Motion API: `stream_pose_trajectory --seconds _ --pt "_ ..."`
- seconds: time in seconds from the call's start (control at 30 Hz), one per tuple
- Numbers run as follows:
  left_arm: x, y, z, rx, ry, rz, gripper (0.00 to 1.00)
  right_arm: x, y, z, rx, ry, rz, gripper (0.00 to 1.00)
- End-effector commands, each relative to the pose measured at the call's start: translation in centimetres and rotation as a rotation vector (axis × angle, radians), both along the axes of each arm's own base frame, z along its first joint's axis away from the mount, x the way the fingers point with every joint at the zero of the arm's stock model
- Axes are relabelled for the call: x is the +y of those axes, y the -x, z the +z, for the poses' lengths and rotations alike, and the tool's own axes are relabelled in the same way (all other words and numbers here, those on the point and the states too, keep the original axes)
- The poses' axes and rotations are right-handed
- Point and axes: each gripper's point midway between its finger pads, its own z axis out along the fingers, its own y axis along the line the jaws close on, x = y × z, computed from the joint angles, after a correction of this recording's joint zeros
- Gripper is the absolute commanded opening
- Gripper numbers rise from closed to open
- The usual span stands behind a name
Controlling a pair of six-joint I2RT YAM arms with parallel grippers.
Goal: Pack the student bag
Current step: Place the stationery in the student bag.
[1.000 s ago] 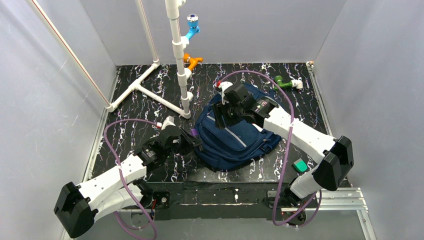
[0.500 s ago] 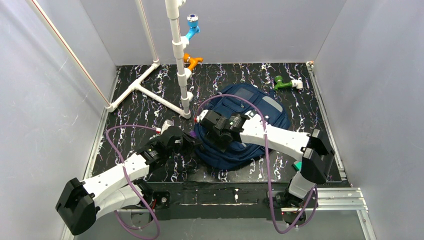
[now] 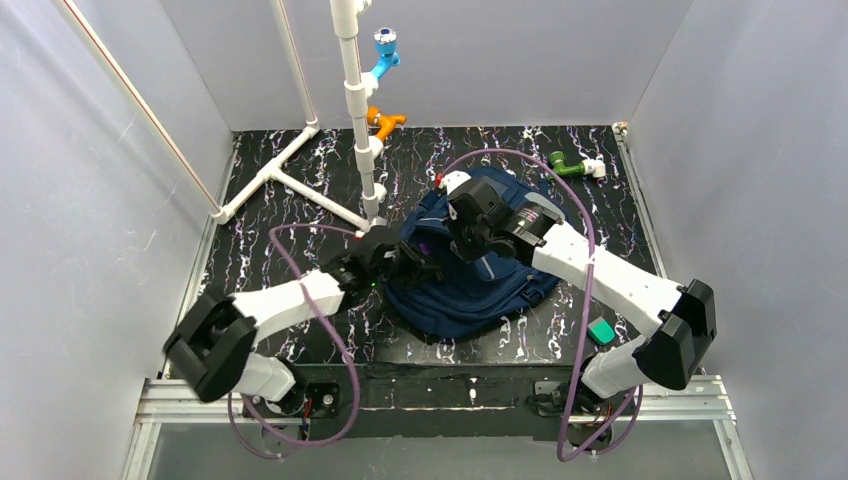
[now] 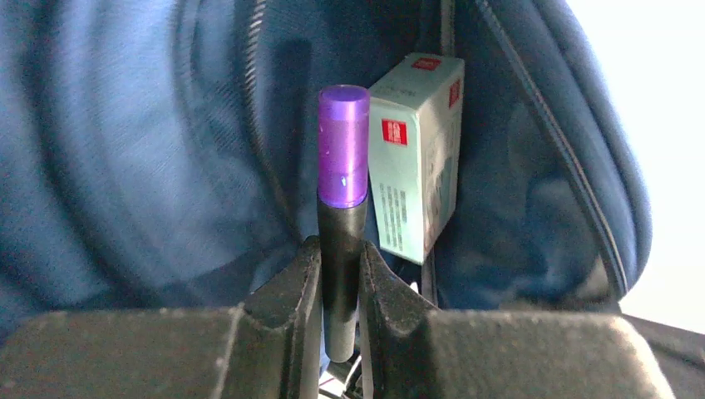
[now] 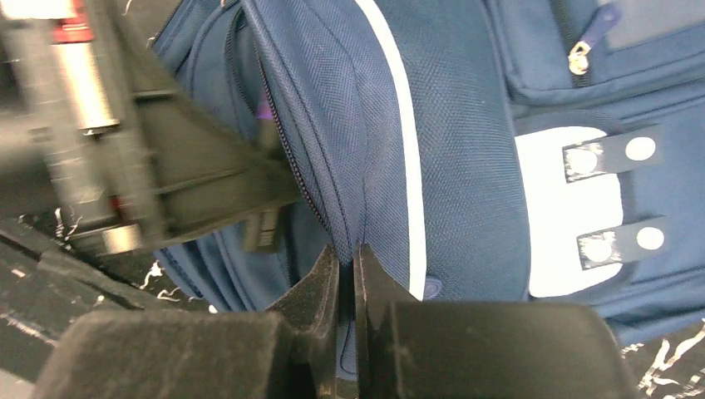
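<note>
Marker [image 4: 342, 158], purple-capped, clenched in left jaws, now reaching into student bag [image 5: 465, 125], right jaws newly pinching its flap [image 5: 332, 141].

The left arm [image 3: 290, 300] is reaching from the lower left toward the frame's centre, its left gripper [image 4: 339, 249] pinching a marker [image 4: 342, 158] upright between closed fingers. The right arm [image 3: 610, 275] is stretching in from the lower right, its right gripper [image 5: 345, 253] clamping a fold of the bag [image 5: 465, 125].
</note>
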Motion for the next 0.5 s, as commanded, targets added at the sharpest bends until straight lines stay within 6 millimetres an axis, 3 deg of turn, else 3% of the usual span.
stream_pose_trajectory --seconds 0.0,0.17,0.23,0.33,0.43,0.47 --pt "-4.4 -2.9 1.8 -0.05 0.099 -0.073 0.0 3.4 -0.2 3.1 0.008 -0.246 0.045 0.01" --pt "-5.8 -4.2 1.0 -0.002 0.11 -0.053 0.0 3.4 -0.1 3.2 0.012 -0.265 0.05 0.01" --pt "-6.1 -4.5 0.3 0.039 0.125 -0.033 0.06 3.3 -0.2 3.2 0.013 -0.266 0.048 0.01" --pt "-5.6 -4.6 -0.2 0.056 0.122 0.007 0.44 3.3 -0.3 3.4 0.011 -0.272 0.046 0.01" --pt "-5.2 -4.3 0.4 0.031 0.116 0.006 0.64 3.1 -0.4 3.5 0.006 -0.269 0.046 0.01" --pt "-5.0 -4.1 0.7 0.024 0.118 0.003 0.67 3.1 -0.5 3.5 0.005 -0.267 0.047 0.01"
